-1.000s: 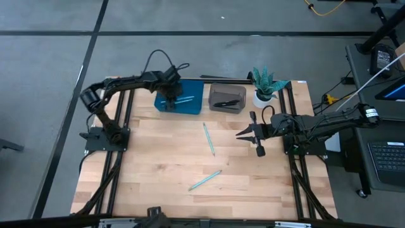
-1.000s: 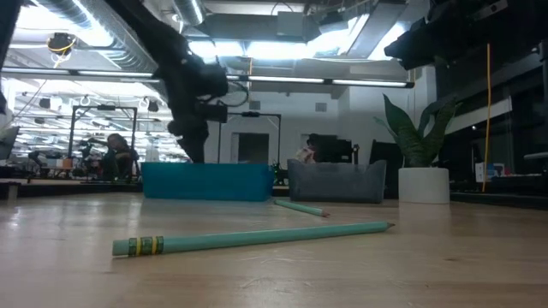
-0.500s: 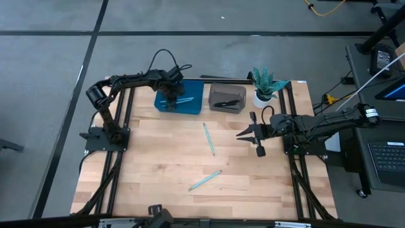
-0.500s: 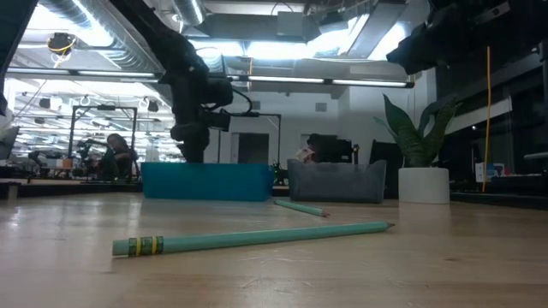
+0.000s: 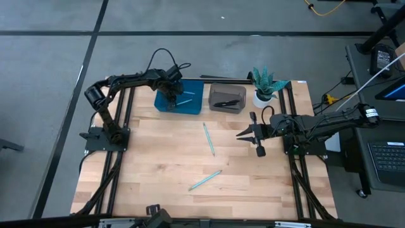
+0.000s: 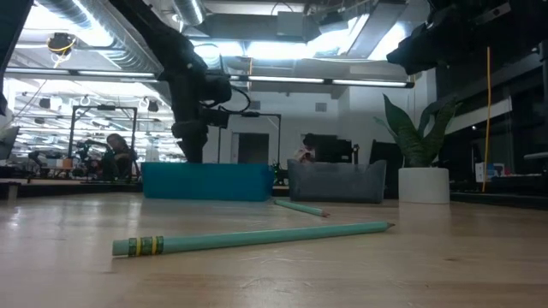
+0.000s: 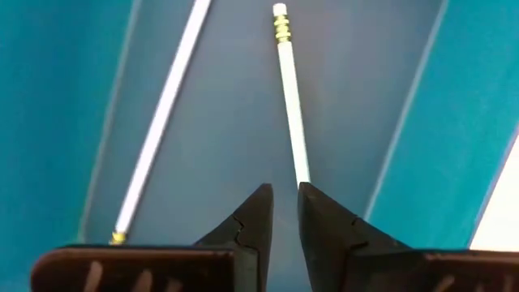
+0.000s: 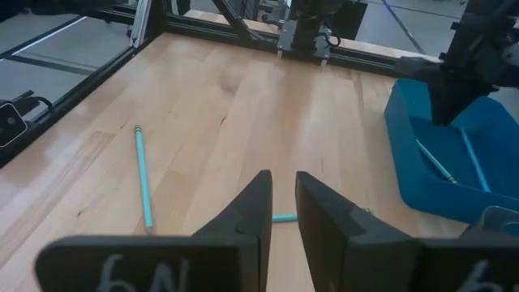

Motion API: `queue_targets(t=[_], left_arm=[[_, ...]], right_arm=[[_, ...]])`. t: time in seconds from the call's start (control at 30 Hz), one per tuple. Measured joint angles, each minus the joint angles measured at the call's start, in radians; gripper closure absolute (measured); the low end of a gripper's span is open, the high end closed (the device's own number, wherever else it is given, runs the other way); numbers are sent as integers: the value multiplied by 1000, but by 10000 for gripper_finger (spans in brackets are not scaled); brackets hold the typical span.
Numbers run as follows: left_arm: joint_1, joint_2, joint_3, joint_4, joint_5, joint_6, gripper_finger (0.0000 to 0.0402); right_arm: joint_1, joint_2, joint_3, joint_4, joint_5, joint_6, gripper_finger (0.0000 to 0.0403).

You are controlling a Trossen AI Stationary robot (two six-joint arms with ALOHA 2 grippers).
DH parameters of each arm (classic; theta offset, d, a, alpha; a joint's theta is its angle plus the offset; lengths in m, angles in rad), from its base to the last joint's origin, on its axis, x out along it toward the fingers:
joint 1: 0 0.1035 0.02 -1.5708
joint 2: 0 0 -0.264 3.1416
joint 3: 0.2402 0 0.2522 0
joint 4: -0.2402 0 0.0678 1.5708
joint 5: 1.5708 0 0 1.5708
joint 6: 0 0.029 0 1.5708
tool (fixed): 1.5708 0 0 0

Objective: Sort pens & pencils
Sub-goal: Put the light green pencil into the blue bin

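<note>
Two light-blue pencils [image 7: 288,97] [image 7: 158,130] lie flat on the floor of the blue tray [image 5: 180,96]. My left gripper [image 7: 284,195] points down into this tray, open by a narrow gap, with one pencil's end just ahead of its fingertips. Two more pencils [image 5: 209,139] [image 5: 204,180] lie on the wooden table. Black pens [image 5: 226,103] rest in the grey tray [image 5: 228,95]. My right gripper [image 5: 243,133] hovers at the table's right, open, with nothing between its fingers [image 8: 284,203].
A potted plant [image 5: 264,85] stands to the right of the grey tray, at the far edge. In the low view the nearer pencil [image 6: 257,237] lies across the foreground, and both trays [image 6: 205,181] [image 6: 336,182] stand behind it. The table's middle and near half are bare wood but for the two pencils.
My left gripper has tipped a little more upright over the blue tray while keeping its place there. The pencils on the table have not moved.
</note>
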Motion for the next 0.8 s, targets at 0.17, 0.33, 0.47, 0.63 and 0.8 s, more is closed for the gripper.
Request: queue_targets(t=[0.17, 0.33, 0.47, 0.63, 0.8], left_arm=[[1, -64, -1, 0, 43, 1, 356], [1, -172, -15, 72, 317, 5, 359], [-6, -274, -74, 194, 498, 2, 357], [-45, -409, -213, 332, 507, -42, 351], [-103, -537, -402, 543, 507, -126, 355]], right_arm=[[0, 0, 0, 0, 0, 0, 343], [0, 0, 0, -1, 0, 7, 343], [0, 0, 0, -2, 0, 22, 343], [0, 0, 0, -7, 0, 4, 343], [0, 0, 0, 8, 0, -15, 343]])
